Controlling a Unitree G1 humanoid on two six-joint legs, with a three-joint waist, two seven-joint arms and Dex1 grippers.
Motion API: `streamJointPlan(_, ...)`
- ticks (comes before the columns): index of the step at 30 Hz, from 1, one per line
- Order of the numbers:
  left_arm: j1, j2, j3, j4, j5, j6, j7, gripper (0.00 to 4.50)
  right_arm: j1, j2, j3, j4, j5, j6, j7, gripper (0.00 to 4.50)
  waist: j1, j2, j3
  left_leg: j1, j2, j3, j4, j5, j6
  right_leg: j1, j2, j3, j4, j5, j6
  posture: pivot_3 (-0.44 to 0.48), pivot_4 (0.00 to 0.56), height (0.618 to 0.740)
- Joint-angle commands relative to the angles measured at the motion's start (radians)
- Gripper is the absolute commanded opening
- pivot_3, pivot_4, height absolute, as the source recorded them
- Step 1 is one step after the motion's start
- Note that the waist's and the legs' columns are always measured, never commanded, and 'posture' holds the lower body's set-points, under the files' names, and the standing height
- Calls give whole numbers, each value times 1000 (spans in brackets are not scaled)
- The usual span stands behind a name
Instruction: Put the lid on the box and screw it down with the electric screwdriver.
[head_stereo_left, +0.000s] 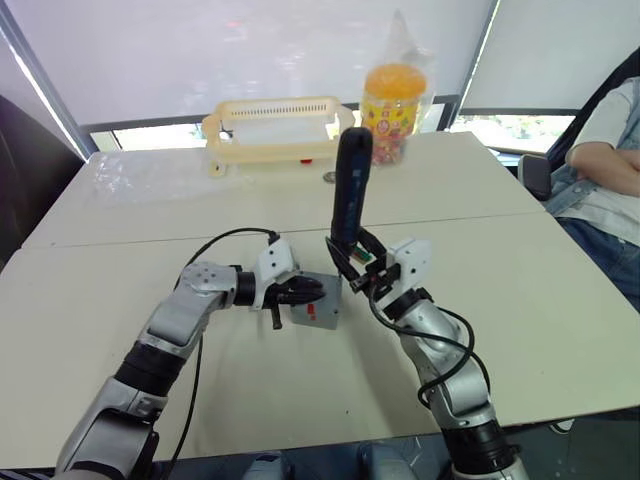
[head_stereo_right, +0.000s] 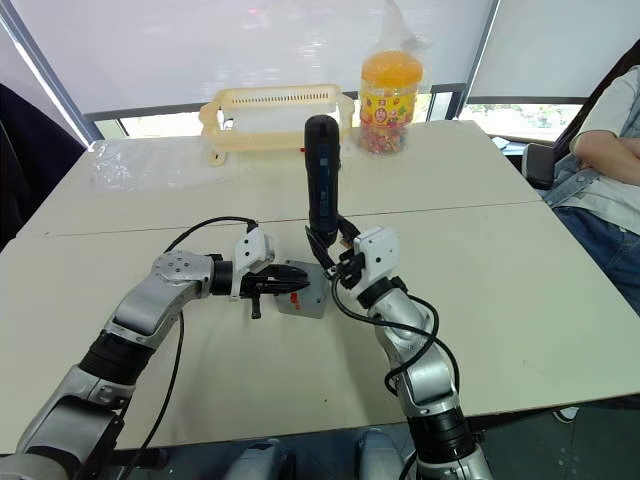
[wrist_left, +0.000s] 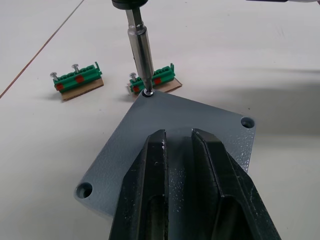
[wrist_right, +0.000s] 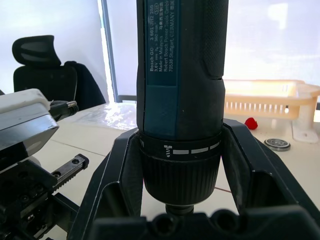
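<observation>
The left tool presses its nearly closed fingers flat on the lid, which sits on the box at mid-surface. Just beyond, the right tool is clenched around the electric screwdriver — held upright, bit in the lid's corner hole. Two green screw holders lie beside the box — farther back, a yellow basket and a candy jar.

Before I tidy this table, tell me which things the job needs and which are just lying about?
In use:
- lid, under the left hand
- electric screwdriver in the right hand, bit at a corner hole
- green screw holders

Lying about:
- yellow basket
- candy jar
- plastic bag
</observation>
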Motion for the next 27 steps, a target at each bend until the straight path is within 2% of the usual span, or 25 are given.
streamJointPlan(1, 20, 1, -14, 10, 22, 18, 8, 777, -12, 13, 17, 28, -35, -66, -13, 1807, 0, 0, 0, 0, 0, 0, 0, 0, 0, 0, 0, 0, 0, 0, 0, 0, 150, 740)
streamJointPlan(10, 27, 4, -13, 1, 21, 22, 16, 777, -20, 17, -1, 92, -96, -145, -68, 1807, 0, 0, 0, 1, 0, 0, 0, 0, 0, 1, 0, 0, 0, 0, 0, 0, 150, 740)
streamJointPlan(27, 43, 3, -20, -13, 21, 31, 18, 777, 33, 29, 20, 114, -98, -129, -73, 1807, 0, -1, -8, 3, 0, -1, 0, 0, 0, 4, 0, 0, -1, 0, 0, 0, 150, 740)
